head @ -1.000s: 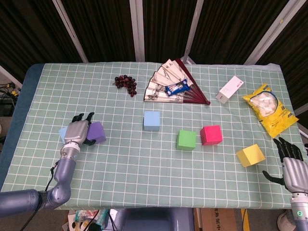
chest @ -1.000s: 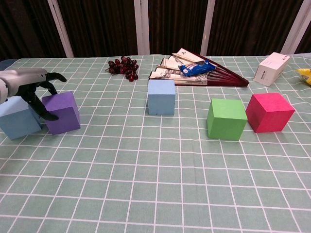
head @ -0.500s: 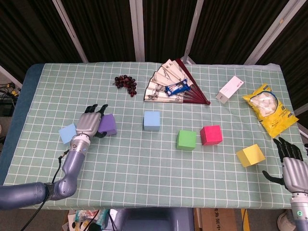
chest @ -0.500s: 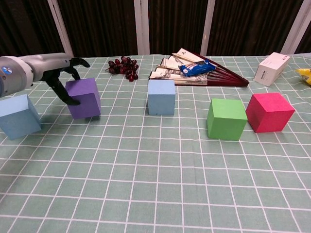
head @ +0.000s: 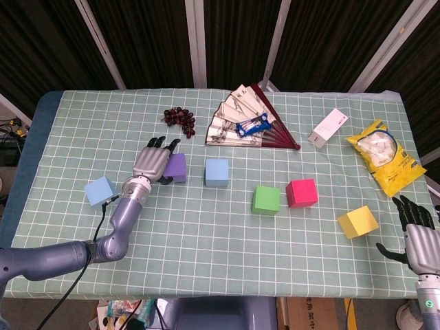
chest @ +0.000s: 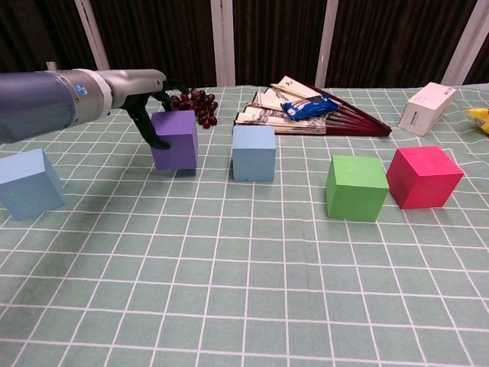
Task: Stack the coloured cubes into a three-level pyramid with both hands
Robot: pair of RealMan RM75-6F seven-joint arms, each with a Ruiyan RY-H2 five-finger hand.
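My left hand [head: 152, 162] grips a purple cube [head: 175, 167], also seen as the purple cube [chest: 175, 139] in the chest view, just left of a light blue cube [head: 216, 172]. A second light blue cube [head: 100, 190] sits alone at the left. A green cube [head: 267, 200] and a pink cube [head: 302, 192] stand side by side right of centre. A yellow cube [head: 358, 222] lies near the right front edge. My right hand [head: 419, 237] hovers open beside it, fingers spread, holding nothing.
At the back lie a bunch of dark grapes [head: 179, 118], an open folding fan [head: 246, 126] with a blue packet on it, a white box [head: 328, 127] and a yellow snack bag [head: 383, 156]. The checked cloth covers the table [head: 206, 240].
My left hand has carried the purple cube to the right, away from the left blue cube and up close to the central blue cube. The right hand stayed still.
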